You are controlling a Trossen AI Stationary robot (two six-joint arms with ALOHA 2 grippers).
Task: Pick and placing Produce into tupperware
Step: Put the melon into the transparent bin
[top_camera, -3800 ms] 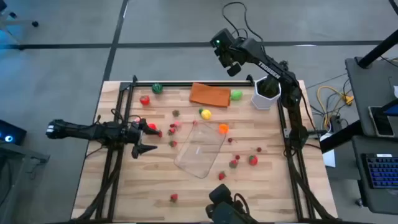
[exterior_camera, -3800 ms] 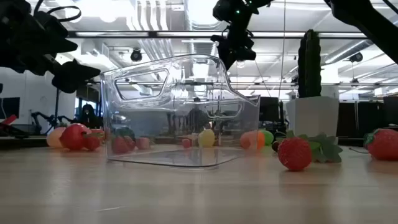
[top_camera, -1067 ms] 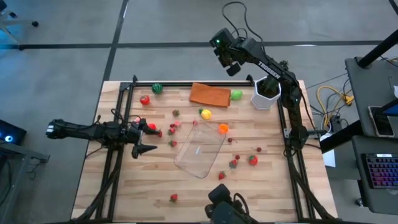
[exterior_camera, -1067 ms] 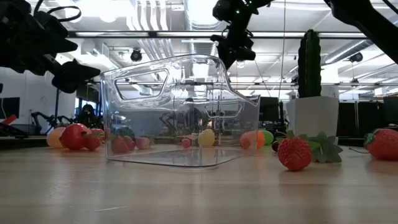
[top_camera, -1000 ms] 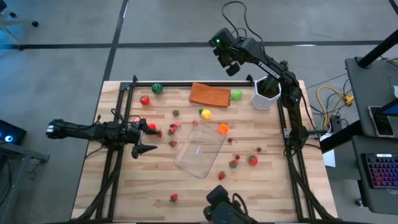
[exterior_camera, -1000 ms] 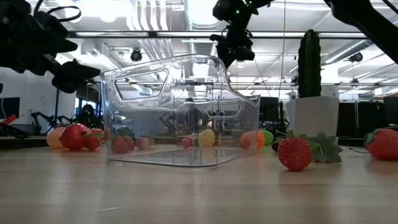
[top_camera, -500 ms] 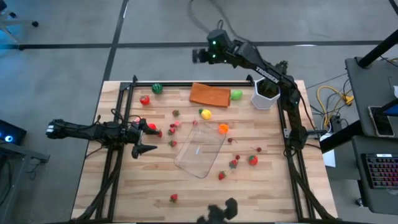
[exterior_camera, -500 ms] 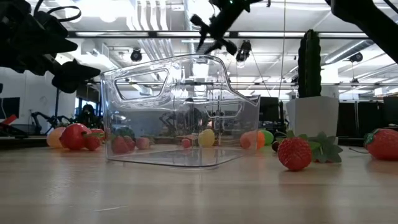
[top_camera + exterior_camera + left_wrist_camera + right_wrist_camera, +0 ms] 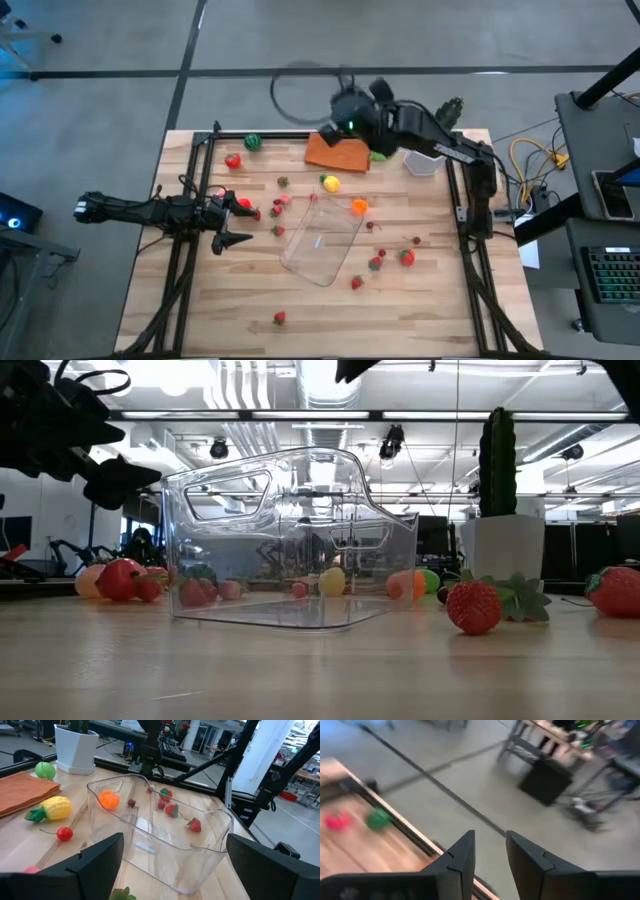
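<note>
The tupperware (image 9: 322,240) lies empty near the centre of the table (image 9: 200,320), skewed so its long axis runs from about 1 o'clock to 7 o'clock in the high view; the low view shows it as clear walls resting on the wood (image 9: 290,535). Produce is scattered around it, none inside: a yellow piece (image 9: 330,183) and an orange piece (image 9: 359,207) just off its far end, small red pieces at its 3 to 5 o'clock side including a strawberry (image 9: 406,257), one red piece alone near the table's near edge (image 9: 279,318), and a red piece (image 9: 233,160) with a dark green one (image 9: 253,142) toward the far left corner. An orange cloth (image 9: 337,153) lies at the far edge with a green piece (image 9: 379,153) just beside it. Left gripper (image 9: 232,222) hovers at 9 o'clock of the container, fingers spread wide and empty; its wrist view looks between them at the container (image 9: 160,840). Right gripper (image 9: 340,110) is raised over the far edge of the table, near the cloth, blurred; its wrist view shows the two fingers (image 9: 462,852) close together with only a narrow gap, holding nothing. A white pot (image 9: 424,162) sits at the far right, partly under that arm.
</note>
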